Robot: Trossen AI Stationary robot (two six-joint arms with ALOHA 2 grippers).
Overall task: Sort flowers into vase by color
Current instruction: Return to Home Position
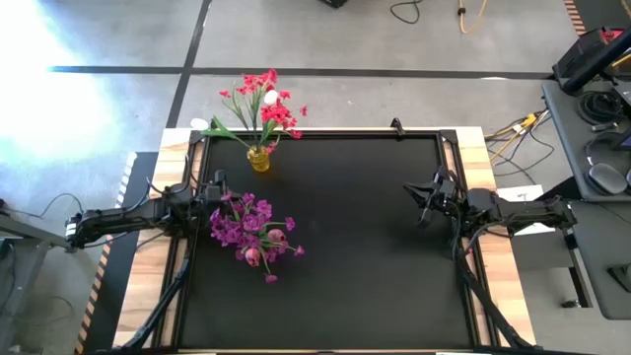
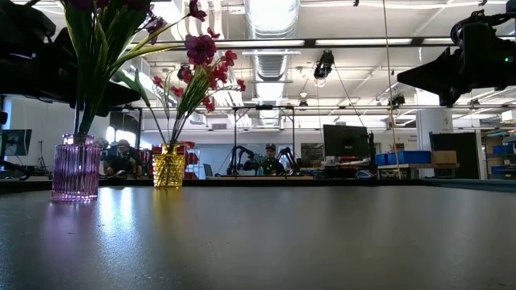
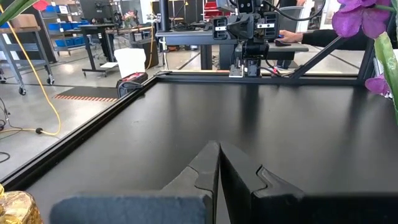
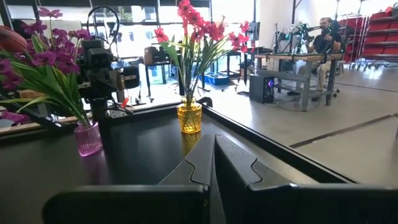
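Jaws on both arms are pressed together, holding nothing: left gripper [image 3: 217,150] at the table's [image 1: 335,256] left side, right gripper [image 4: 212,143] at its right. Red flowers [image 1: 268,106] fill the yellow vase [image 1: 258,158] (one white bud [image 1: 270,98] among them). Purple flowers [image 1: 246,227] stand in the purple vase [image 2: 75,167], just beside the left gripper.

Grey concrete floor [image 1: 345,99] marked w/ dark tape lines [image 1: 296,71] — cables [image 1: 406,12] seen lying on it. Ceiling strip lights [image 2: 363,42] lit; workbenches [image 4: 292,58] ranged beyond.

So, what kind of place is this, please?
Probably a robotics lab in an open industrial hall: exposed ceiling ducts, other robot arms farther back, and seated people near monitors.
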